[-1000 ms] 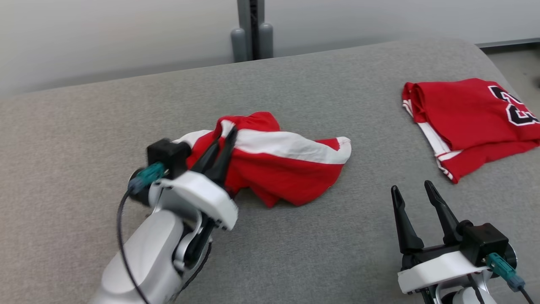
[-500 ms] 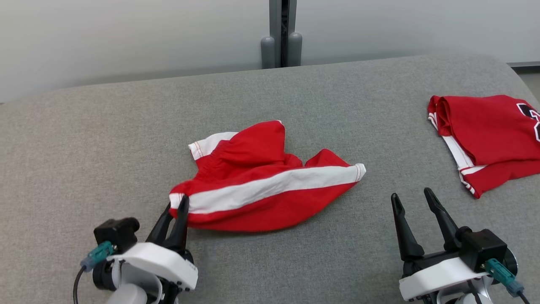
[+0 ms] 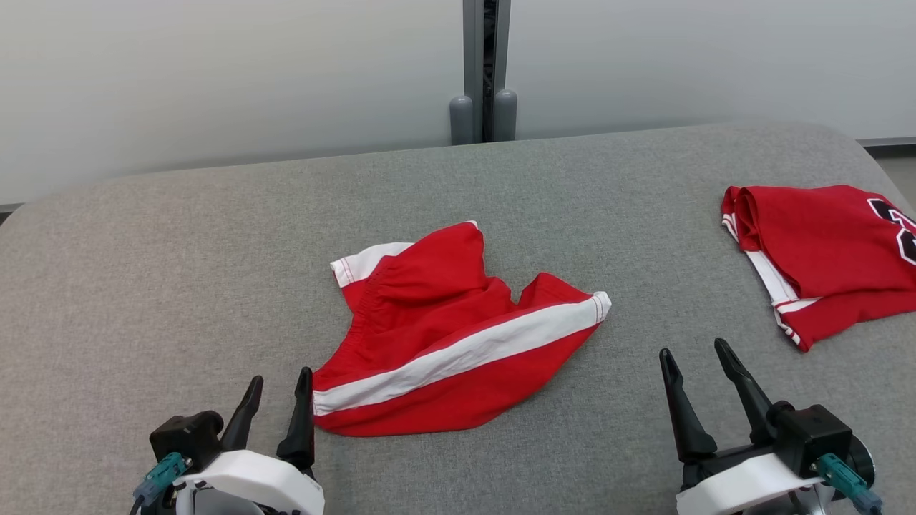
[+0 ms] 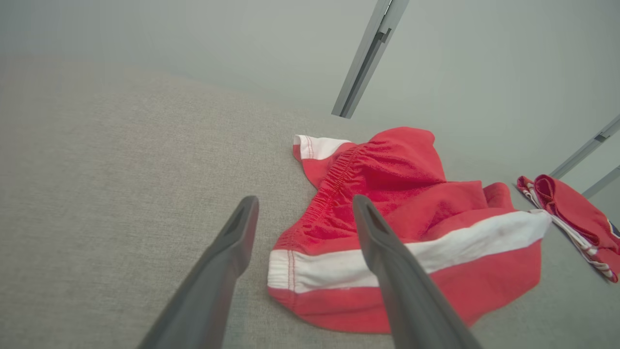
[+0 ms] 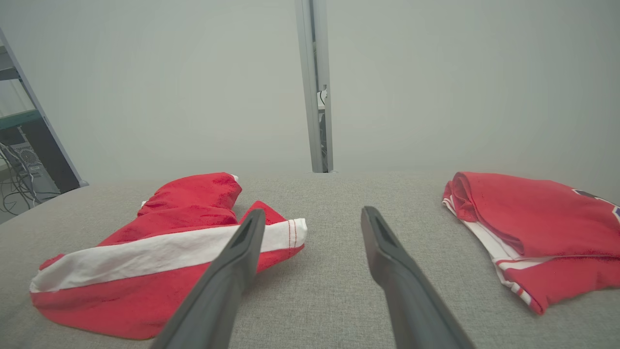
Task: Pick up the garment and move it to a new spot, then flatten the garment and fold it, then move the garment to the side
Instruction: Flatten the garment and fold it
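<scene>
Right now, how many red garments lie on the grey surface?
2. Crumpled shorts lie near the middle, just ahead of the left claw. A folded jersey lies at the far right, cut off by the head view's edge. More could be hidden inside its folds.

You have bare grey fabric-covered counter (image 3: 143, 286) all along the left and the far side. The crumpled red shorts with a white stripe (image 3: 444, 343) lie just beside your spread left claw (image 3: 280, 375). Between them and the folded red jersey (image 3: 823, 257), a wide bare lane runs ahead of your spread right claw (image 3: 693, 347).
</scene>
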Controlling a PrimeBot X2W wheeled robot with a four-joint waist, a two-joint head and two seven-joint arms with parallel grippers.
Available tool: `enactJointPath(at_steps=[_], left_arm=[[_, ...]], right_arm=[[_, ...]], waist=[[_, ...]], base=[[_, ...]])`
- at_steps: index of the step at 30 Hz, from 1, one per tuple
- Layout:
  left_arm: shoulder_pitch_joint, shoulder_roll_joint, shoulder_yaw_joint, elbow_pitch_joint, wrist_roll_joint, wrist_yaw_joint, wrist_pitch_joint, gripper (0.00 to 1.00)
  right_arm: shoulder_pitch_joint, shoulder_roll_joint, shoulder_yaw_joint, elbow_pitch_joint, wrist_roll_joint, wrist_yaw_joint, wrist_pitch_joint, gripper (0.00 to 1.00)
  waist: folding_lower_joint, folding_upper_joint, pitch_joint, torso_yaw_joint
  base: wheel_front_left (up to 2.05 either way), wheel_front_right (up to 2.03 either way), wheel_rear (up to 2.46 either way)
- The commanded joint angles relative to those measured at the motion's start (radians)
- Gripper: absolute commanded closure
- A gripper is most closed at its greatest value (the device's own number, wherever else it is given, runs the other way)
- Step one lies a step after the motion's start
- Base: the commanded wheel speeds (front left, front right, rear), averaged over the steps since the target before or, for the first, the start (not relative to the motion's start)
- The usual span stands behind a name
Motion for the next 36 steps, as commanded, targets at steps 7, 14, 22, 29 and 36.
enactJointPath(at_steps=[7, 14, 22, 29, 36], left_arm=[[0.095, -0.052, 0.157, -0.158, 0.198, -0.003, -0.007, 0.00], [0.170, -0.104, 0.261, -0.264, 0.426, -0.021, -0.007, 0.00], [0.250, -0.149, 0.344, -0.318, 0.585, -0.016, -0.007, 0.00], [0.300, -0.157, 0.335, -0.289, 0.659, -0.018, -0.007, 0.00], [0.295, -0.162, 0.341, -0.264, 0.640, -0.019, -0.007, 0.00]], right_arm=[[0.013, -0.004, 0.011, -0.007, 0.008, 0.000, -0.005, 0.00], [0.017, -0.002, 0.012, -0.015, 0.008, 0.000, -0.005, 0.00], [0.040, 0.005, 0.004, -0.022, 0.008, 0.000, -0.005, 0.00], [0.072, 0.010, 0.003, -0.019, 0.013, 0.000, -0.005, 0.00], [0.077, 0.014, 0.009, -0.012, 0.018, 0.000, -0.005, 0.00]], waist=[[0.0000, 0.0000, -0.032, 0.017], [0.0000, 0.0000, -0.053, 0.023], [0.0000, 0.0000, -0.085, 0.029], [0.0000, 0.0000, -0.101, 0.037], [0.0000, 0.0000, -0.100, 0.046]], base=[[0.00, 0.00, 0.00], [0.00, 0.00, 0.00], [0.00, 0.00, 0.00], [0.00, 0.00, 0.00], [0.00, 0.00, 0.00]])
